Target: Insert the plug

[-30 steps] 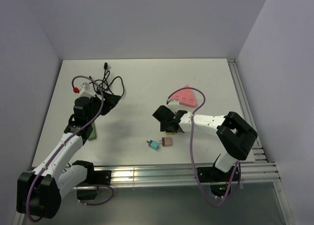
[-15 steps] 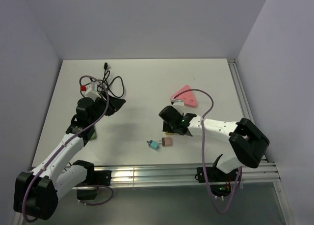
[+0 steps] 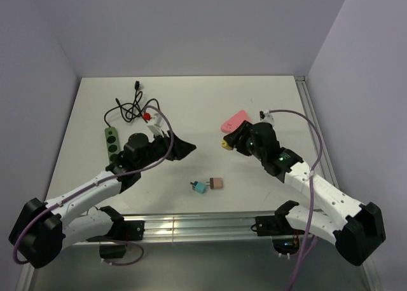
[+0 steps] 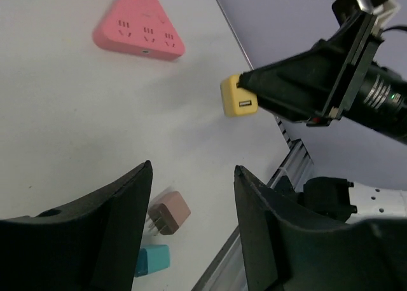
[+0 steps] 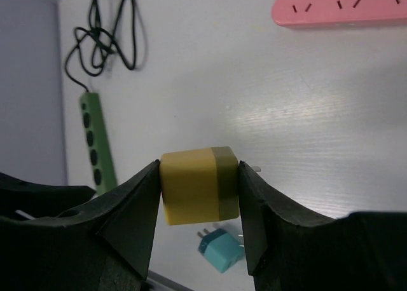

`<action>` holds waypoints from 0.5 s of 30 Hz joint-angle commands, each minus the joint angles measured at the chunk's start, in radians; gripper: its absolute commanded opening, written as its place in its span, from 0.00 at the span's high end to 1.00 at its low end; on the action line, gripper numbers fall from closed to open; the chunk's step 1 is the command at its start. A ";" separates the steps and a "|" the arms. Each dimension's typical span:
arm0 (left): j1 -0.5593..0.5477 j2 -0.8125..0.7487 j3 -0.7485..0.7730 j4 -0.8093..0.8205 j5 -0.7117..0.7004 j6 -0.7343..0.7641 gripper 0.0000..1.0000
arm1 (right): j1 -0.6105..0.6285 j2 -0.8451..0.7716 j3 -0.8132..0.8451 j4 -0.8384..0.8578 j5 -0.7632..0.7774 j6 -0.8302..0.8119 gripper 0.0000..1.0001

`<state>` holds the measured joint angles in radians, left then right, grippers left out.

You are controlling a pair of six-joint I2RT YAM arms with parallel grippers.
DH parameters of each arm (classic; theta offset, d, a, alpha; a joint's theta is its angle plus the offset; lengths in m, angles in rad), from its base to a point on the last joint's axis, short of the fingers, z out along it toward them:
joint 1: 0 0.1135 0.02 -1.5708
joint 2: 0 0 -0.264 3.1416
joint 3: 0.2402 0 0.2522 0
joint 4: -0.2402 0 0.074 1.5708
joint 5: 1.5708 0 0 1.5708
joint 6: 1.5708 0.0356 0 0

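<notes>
The right hand (image 3: 231,140) is closed on the yellow plug (image 5: 198,184), one pad pressed to each side of its boxy body. It holds the plug up off the counter (image 3: 191,94), just near of the pink socket block (image 4: 138,30). The lift probably serves to free the plug so it can be turned before it goes in.

The plug's long axis is steeply tilted and runs down from left to right. A small port in its yellow end faces left toward the other arm. In the right wrist view, a sliver of metal prong peeks out past the olive band at the right end. The prongs therefore seem to point slantwise down and to the right. The pink block lies flat with its slots facing up, so the plug likely has to be tipped fully prongs-down and carried a little farther.

The left hand (image 4: 192,170) is spread wide and holds nothing. It hovers above the counter, aimed at the plug from the left, perhaps to steady or re-grip it, though that is a guess.

A teal plug (image 3: 200,187) and a brown plug (image 3: 216,182) lie side by side on the near counter. A green power strip (image 3: 109,142) lies well apart on the left.
</notes>
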<state>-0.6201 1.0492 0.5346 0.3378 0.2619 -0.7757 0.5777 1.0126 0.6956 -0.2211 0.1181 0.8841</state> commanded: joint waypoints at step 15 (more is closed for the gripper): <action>-0.403 0.172 0.111 0.376 -0.385 0.338 0.29 | -0.053 -0.209 -0.093 0.088 -0.093 0.392 1.00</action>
<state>-0.9989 1.1851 0.5789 0.6075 -0.0551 -0.5171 0.5274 0.8249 0.6106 -0.1799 0.0319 1.1831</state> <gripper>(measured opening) 0.705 0.553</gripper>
